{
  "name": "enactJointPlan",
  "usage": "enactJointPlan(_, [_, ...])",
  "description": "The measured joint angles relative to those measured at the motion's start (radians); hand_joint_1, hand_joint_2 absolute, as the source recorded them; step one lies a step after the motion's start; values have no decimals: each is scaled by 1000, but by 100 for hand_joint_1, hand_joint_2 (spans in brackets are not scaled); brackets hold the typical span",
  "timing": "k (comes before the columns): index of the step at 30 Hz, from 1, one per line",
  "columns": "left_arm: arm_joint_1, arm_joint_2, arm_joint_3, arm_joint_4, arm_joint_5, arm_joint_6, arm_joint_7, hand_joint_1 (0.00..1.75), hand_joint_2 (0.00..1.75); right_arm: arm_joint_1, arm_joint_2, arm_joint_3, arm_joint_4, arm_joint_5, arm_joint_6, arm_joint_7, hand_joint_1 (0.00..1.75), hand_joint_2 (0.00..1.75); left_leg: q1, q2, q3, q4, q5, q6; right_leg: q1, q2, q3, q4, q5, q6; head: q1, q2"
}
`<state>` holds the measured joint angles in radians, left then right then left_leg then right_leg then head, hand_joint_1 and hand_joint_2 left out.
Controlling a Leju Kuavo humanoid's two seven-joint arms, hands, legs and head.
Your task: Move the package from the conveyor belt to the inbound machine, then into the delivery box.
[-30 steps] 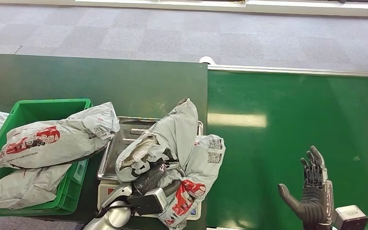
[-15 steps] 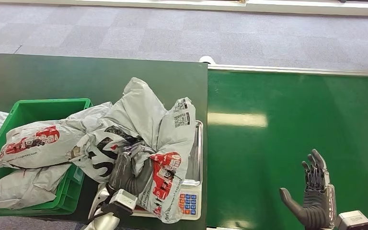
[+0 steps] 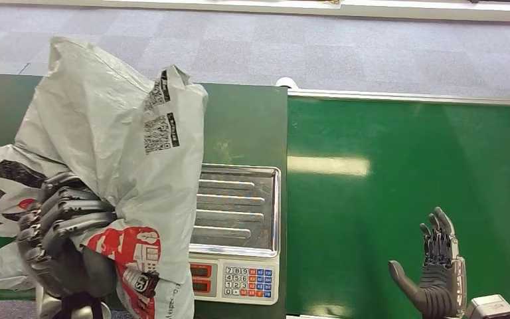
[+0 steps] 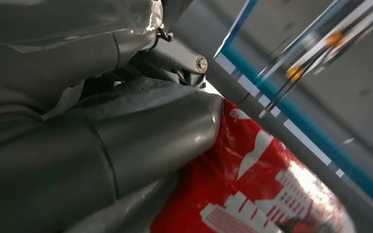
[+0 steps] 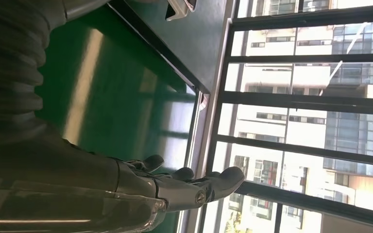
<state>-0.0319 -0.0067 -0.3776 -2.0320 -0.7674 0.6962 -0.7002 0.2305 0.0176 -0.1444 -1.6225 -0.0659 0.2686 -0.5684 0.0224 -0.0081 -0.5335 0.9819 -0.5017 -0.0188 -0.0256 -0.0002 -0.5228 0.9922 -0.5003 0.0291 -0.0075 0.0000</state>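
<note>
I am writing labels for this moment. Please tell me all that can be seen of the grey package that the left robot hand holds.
The grey package is a soft, crumpled plastic mailer bag with a red and white printed picture low down and black code labels near its top. The left robot hand grips it at its lower part and holds it upright, lifted to the left of the scale's steel tray. In the left wrist view its red print lies against the thumb.

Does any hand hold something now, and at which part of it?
The left hand grips the grey package at its lower part, near the red print. The right hand holds nothing.
</note>
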Motion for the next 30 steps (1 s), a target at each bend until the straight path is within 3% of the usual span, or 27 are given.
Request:
enactJointPlan(5, [-21,-18,79,-98,-135,0,0,175,0,-7,-16,10,11,-13,-18,-7,0,175,0,0,1,0,0,0,0,0,0,0,0,0,0,0])
enactJointPlan(13, [-44,-41,153,-153,-210,0,0,175,0,-13,-26,22,21,-18,-32,-10,0,175,0,0,1,0,0,0,0,0,0,0,0,0,0,0])
enactJointPlan(24, [-58,-54,198,-159,-262,0,0,175,0,-15,-29,25,23,-22,-39,-10,0,175,0,0,1,0,0,0,0,0,0,0,0,0,0,0])
enactJointPlan(30, [-79,-79,290,-92,-326,0,0,175,0,-10,-35,25,23,-31,-68,-15,0,175,0,0,2,0,0,0,0,0,0,0,0,0,0,0])
